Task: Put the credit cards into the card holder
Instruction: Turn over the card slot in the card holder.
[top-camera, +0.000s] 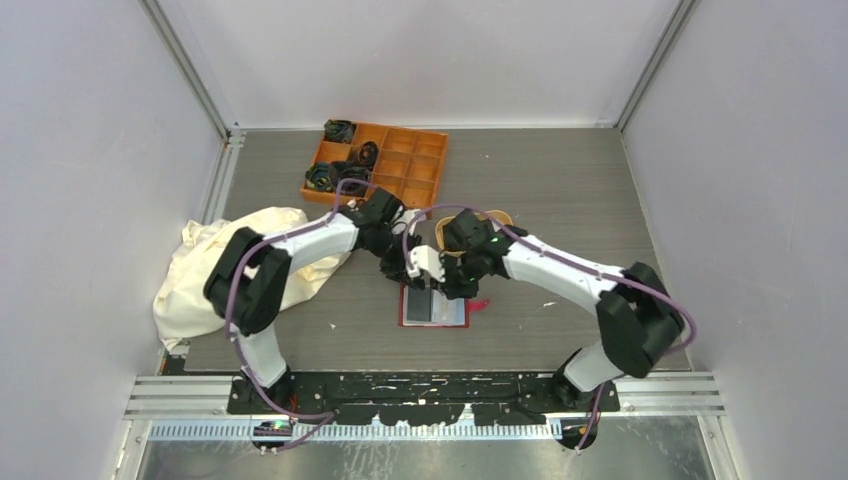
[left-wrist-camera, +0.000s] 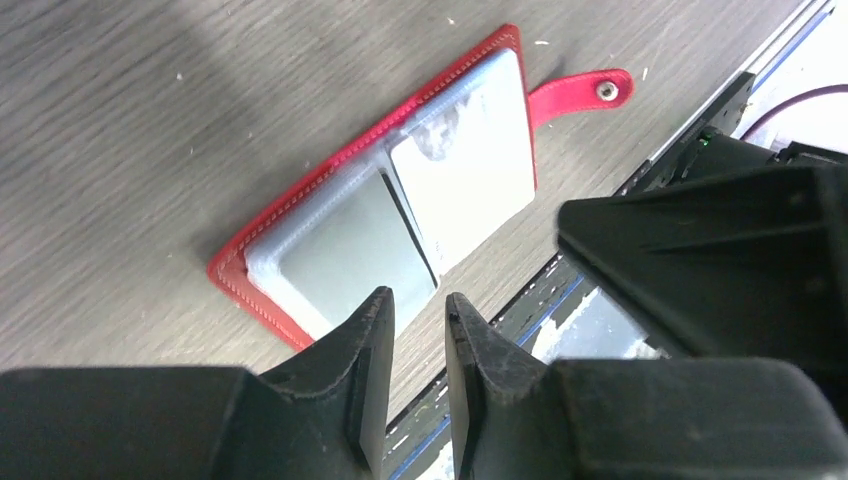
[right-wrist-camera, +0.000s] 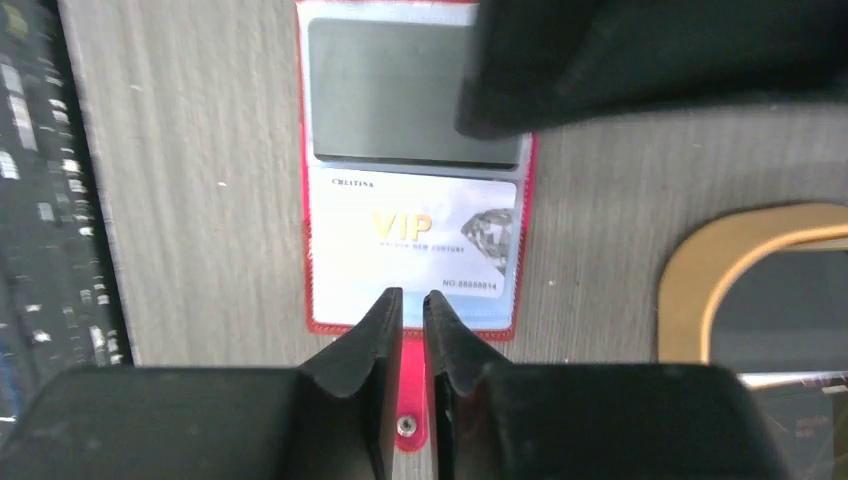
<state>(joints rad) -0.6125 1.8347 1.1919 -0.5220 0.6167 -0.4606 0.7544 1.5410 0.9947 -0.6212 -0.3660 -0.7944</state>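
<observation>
The red card holder (top-camera: 434, 326) lies open on the table between both arms. A grey card (right-wrist-camera: 400, 95) fills one pocket and a white VIP card (right-wrist-camera: 415, 235) the other; in the left wrist view they are the grey card (left-wrist-camera: 350, 250) and the white card (left-wrist-camera: 465, 175) inside the holder (left-wrist-camera: 352, 163). My left gripper (left-wrist-camera: 420, 305) hovers over the holder's near corner, its jaws slightly apart and empty. My right gripper (right-wrist-camera: 412, 300) is over the holder's rim (right-wrist-camera: 325, 328), open by a narrow gap. The snap tab (right-wrist-camera: 407, 400) lies flat below that gap. Loose dark cards show in the tan tray.
An orange compartment box (top-camera: 378, 165) with dark items stands at the back. A tan oval tray (top-camera: 490, 218) sits behind the right wrist, and its rim (right-wrist-camera: 700, 270) shows to the right of the holder. A cream cloth (top-camera: 230, 265) lies left. The table's front rail (top-camera: 420, 385) runs close below the holder.
</observation>
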